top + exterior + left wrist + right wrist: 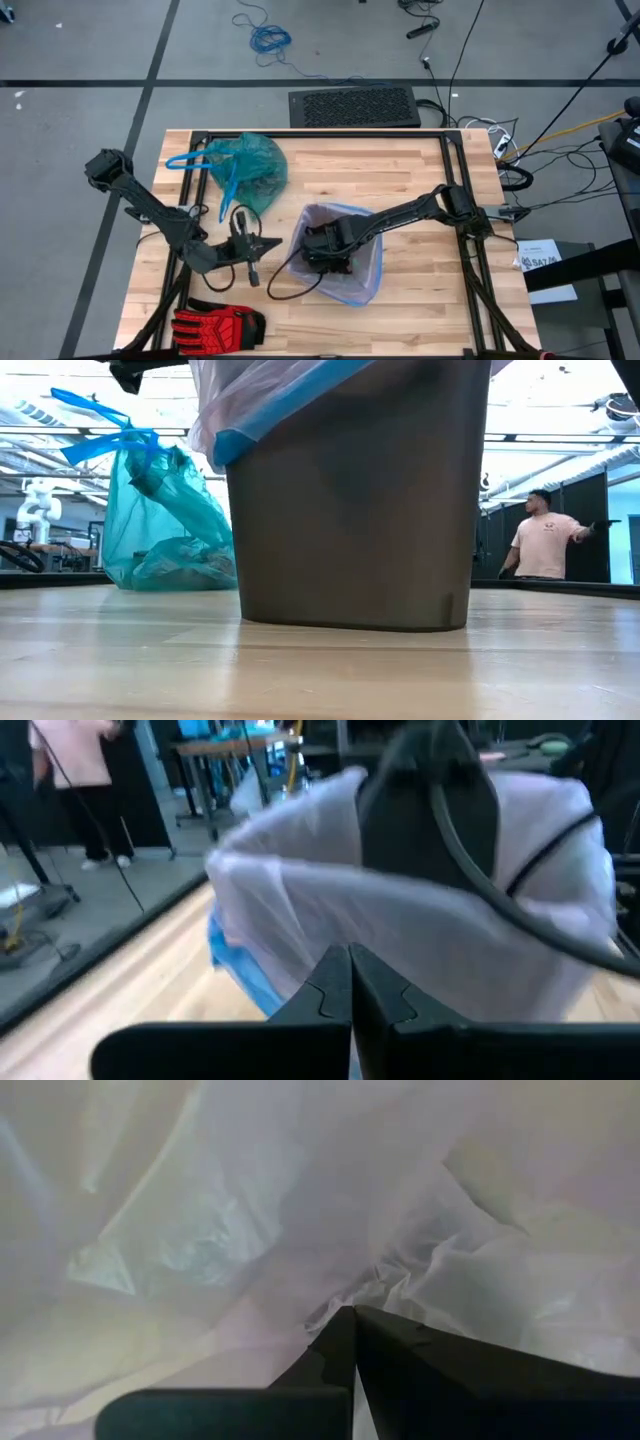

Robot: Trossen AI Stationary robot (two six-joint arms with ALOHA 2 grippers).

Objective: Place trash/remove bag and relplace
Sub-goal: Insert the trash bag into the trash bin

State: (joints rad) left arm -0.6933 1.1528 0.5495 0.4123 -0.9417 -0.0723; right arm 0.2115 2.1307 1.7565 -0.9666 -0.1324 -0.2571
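Bin (350, 510) at the centre of the wooden surface (420, 200), taken as the landmark. A pale lilac liner (345, 225) with a blue rim is draped over its mouth; the low view shows the blue edge folded down over the outside wall on one side only, which suggests the fresh liner is not yet seated all round.

The right gripper (352, 1320) reaches down inside the bin. Its jaws are together and grip nothing visible; the tip sits against crumpled film, a posture that fits pressing the liner down toward the bin's floor so it fills the cavity rather than ballooning out.

The left gripper (350, 982) is moving just outside the bin, on the side away from the right arm's base, pointed at the liner-clad wall. Its jaws are also together and empty. From here it is well placed to steady the bin or tuck the rim, though neither is under way.

The teal-green bag (248, 168) lies on the surface behind the bin, toward the far left corner, bunched and closed, its blue drawstring loops (190, 158) splayed outward; it appears removed and set aside. No loose trash is visible.

A red-and-black glove (215, 324) lies near the front edge, left of the bin. A person (545, 538) stands in the room beyond.
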